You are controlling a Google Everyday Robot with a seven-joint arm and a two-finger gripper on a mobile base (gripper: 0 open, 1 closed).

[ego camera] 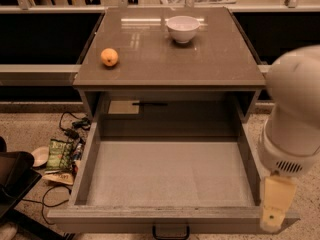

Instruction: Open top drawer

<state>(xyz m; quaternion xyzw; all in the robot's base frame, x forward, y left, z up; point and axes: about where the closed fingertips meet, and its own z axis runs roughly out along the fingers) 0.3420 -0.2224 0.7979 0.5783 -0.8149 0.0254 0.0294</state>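
Speckled stone floor, dark recesses behind, one grey cabinet in the middle.

Camera view, sole view.

1. Arm (295,114): bulky white housing at the right edge, coming down from above. It narrows to a ribbed collar with a small vent, and a pale cream piece hangs below it.
2. Gripper (274,209): the cream piece, pointing straight down at the lower right. It overlaps the front right corner of the top drawer. It is spread; whether it touches the drawer front cannot be told. Nothing is seen in its hold.
3. Top drawer (170,171): just left of the gripper, pulled far out of the cabinet, its deep plain grey inside bare but for a pale square object and a black stick at the back.
4. Handle (170,232): small dark loop at the centre of the drawer front, left of the gripper and slightly lower.
5. Cabinet top (200,64): glossy, beyond the drawer, up and left of the gripper.
6. Orange fruit (109,57): on the cabinet top, far left, well apart from the gripper.
7. White bowl (182,28): upright, toward the back of the cabinet top.
8. Cables (70,124) and green packet (60,154): on the floor beside the drawer's far side from the gripper.
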